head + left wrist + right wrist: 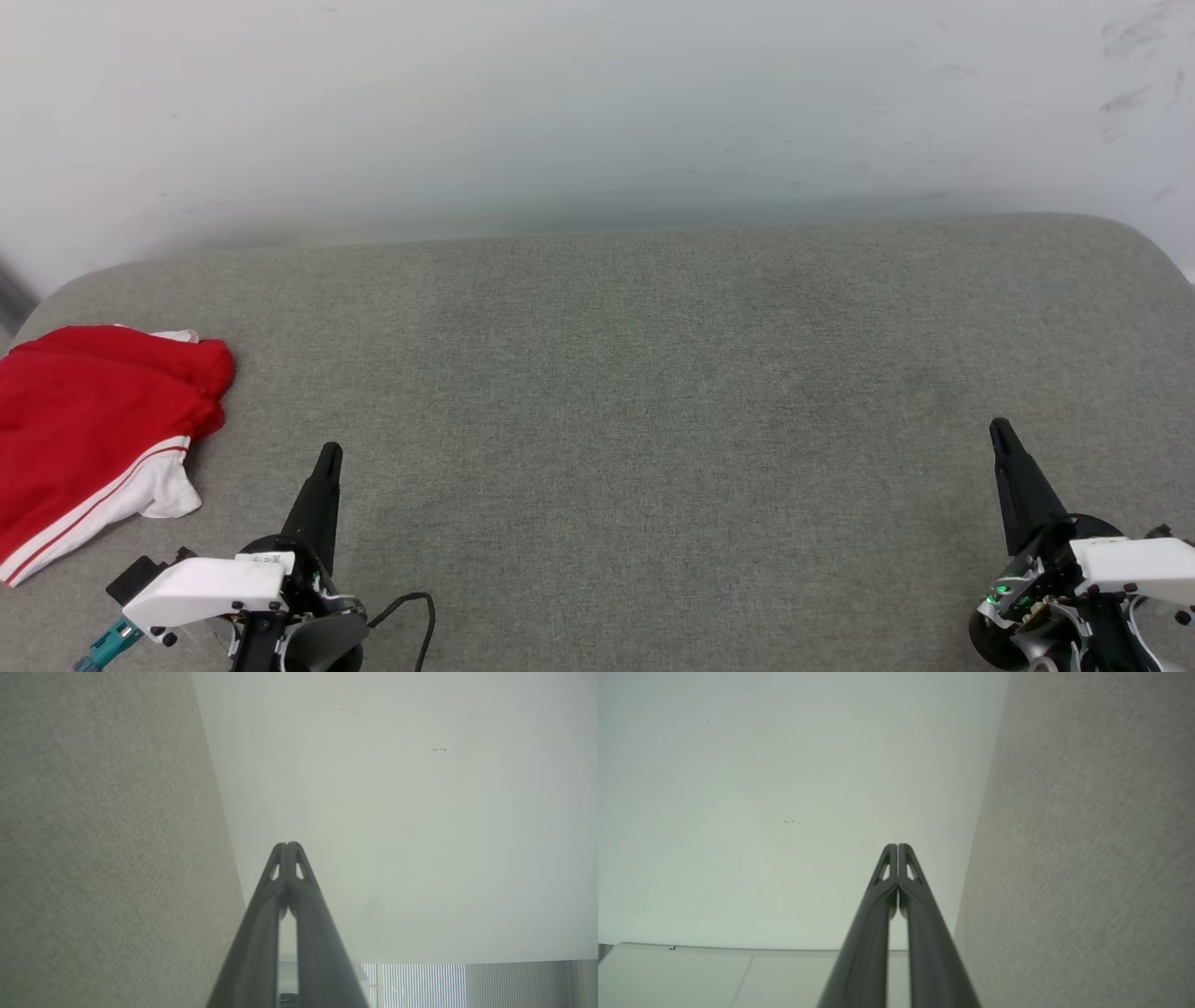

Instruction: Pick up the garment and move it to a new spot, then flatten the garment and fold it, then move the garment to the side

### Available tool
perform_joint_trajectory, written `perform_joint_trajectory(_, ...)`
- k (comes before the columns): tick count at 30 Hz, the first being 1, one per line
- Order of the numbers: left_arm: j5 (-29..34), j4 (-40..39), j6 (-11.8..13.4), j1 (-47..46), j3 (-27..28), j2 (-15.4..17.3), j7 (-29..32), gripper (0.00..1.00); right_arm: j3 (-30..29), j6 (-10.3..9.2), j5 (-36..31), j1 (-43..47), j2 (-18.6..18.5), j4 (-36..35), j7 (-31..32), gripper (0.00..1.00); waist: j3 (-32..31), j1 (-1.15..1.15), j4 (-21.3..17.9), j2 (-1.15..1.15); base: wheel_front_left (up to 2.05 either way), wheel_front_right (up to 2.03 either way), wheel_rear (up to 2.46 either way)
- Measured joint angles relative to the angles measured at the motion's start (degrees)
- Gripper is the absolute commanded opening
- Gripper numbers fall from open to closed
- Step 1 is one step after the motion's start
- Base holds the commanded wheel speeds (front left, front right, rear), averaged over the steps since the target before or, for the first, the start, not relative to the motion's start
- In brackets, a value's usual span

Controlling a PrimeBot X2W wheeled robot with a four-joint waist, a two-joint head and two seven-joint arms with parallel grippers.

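The bunched red jersey T-shirt with a white striped sleeve (84,429) lies at the grey padded surface's (653,420) left edge, near the left pincer (329,455) and well apart from the right pincer (1001,431), both pressed together.

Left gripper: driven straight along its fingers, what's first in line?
The left gripper would probably meet the pale wall, passing over the grey surface; depth unclear. The garment lies off that line, to its left.
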Motion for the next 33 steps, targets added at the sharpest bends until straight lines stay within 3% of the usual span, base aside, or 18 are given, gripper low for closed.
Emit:
perform_joint_trajectory(30, 0.00, 0.00, 0.00, 0.00, 0.00, 0.00, 0.00, 0.00, 0.00, 0.00, 0.00, 0.00, 0.00, 0.00, 0.00, 0.00, 0.00, 0.00, 0.00, 0.00, 0.00, 0.00, 0.00)
perform_joint_trajectory(31, 0.00, 0.24, 0.01, 0.08, -0.07, 0.00, -0.01, 1.00, 0.01, 0.01, 0.01, 0.11, 0.00, 0.20, 0.00, 1.00, 0.00, 0.00, 0.00, 0.00, 0.00, 0.00, 0.00)
perform_joint_trajectory(33, 0.00, 1.21, 0.02, 0.91, -0.23, -0.12, -0.05, 1.00, 0.07, -0.01, 0.01, 0.94, 0.03, 1.23, 0.00, 1.00, 0.00, 0.00, 0.00, 0.00, 0.00, 0.00, 0.00)
